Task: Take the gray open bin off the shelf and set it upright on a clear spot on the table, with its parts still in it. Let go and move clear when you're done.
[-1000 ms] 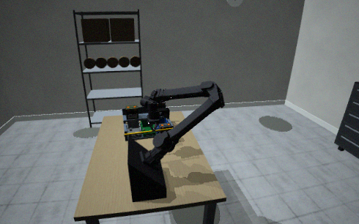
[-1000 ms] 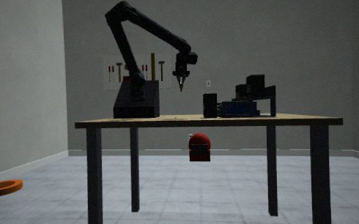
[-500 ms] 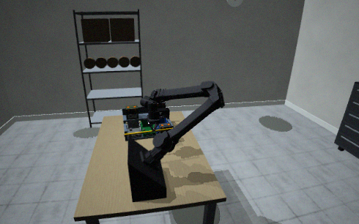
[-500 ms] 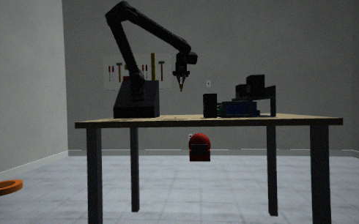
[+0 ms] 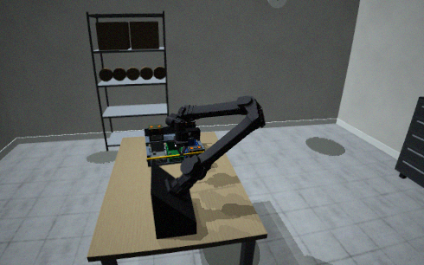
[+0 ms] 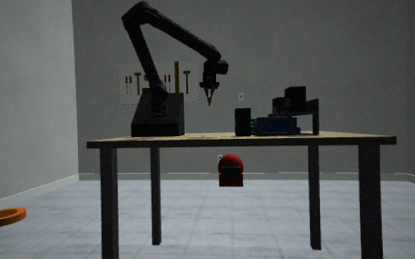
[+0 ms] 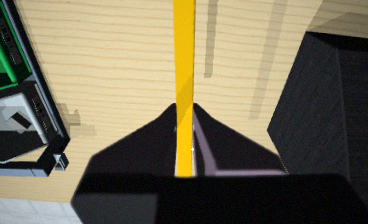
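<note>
Above the table (image 5: 124, 208), the gripper (image 7: 185, 131) pinches a thin yellow strip (image 7: 184, 60); the bin apparently remains unmoved, task undone.

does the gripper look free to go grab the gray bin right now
Probably not. The gripper is shut on a thin yellow strip above the table, so its fingers are occupied until that is released.

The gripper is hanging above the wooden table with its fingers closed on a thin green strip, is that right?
Not quite: the strip is yellow, not green. The wrist view shows it clamped between the fingers of the gripper, which does hang above the wooden table. The only green in that view is on the parts at the left edge.
</note>
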Tool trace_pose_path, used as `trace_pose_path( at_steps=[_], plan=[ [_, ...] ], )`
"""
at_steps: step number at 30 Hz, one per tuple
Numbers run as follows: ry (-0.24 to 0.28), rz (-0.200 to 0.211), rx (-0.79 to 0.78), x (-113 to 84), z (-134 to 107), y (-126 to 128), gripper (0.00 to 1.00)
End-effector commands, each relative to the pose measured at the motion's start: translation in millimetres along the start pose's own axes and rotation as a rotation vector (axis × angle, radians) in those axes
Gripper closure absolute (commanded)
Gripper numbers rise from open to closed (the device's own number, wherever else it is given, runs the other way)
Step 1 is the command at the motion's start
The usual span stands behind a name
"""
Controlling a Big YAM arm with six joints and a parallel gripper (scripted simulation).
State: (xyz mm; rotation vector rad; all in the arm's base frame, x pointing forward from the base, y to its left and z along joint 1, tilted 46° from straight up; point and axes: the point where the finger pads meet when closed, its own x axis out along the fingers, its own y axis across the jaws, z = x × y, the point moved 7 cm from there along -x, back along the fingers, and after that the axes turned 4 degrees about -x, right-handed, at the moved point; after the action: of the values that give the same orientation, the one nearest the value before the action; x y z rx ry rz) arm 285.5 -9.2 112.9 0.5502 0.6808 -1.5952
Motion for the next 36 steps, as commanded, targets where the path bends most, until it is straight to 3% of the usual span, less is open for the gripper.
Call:
trace_pose_path(
  at_steps=[1,11,18,19,23,27,30,35,36],
  plan=[
    [0.009,0.038,0.016,-12.8,1,3,1.0],
    [0.013,0.046,0.016,-10.5,1,4,1.0],
    [0.011,0.025,0.024,-0.4,6,3,1.0],
    [0.015,0.065,0.021,-13.7,3,12,1.0],
    [0.009,0.019,0.02,7.2,5,1,1.0],
    [0.009,0.035,0.021,8.0,5,6,1.0],
    [0.004,0.007,0.009,22.5,2,1,1.0],
    [0.002,0.002,0.003,30.5,1,1,1.0],
    [0.01,0.061,0.017,13.6,2,17,1.0]
  ],
)
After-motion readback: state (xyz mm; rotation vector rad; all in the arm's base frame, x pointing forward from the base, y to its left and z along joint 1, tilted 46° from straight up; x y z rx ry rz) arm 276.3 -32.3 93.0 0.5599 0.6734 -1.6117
